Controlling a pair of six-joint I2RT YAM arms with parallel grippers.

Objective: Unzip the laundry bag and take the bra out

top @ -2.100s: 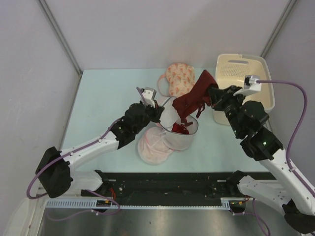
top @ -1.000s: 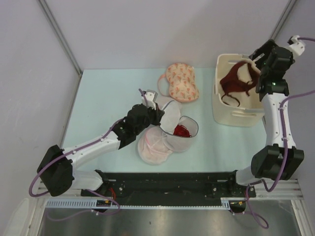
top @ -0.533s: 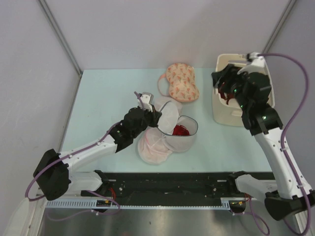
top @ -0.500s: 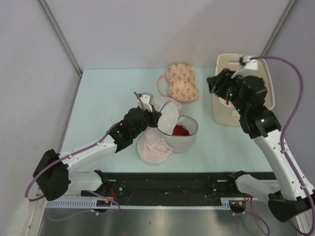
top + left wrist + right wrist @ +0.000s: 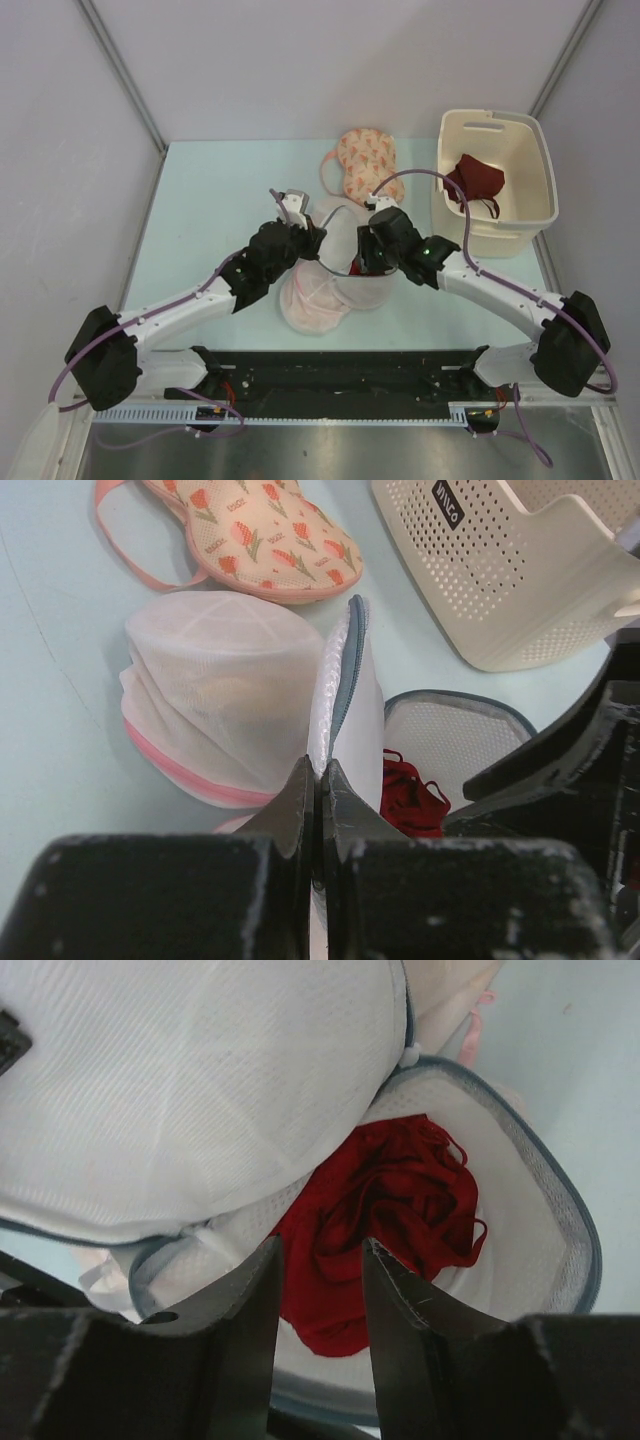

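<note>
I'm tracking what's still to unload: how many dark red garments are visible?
2: a red bra in the cream basket, and a red bundle inside the open laundry bag. More may be hidden beneath it.

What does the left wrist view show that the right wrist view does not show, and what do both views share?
Only the left wrist view shows the peach patterned bra, the cream basket and the left gripper, shut on the laundry bag at its raised flap. Both views show the right gripper, its fingers apart over the bag's opening. Both show part of the pink-trimmed mesh pouch, the open laundry bag with its grey zip rim and a dark red garment lying inside.
</note>
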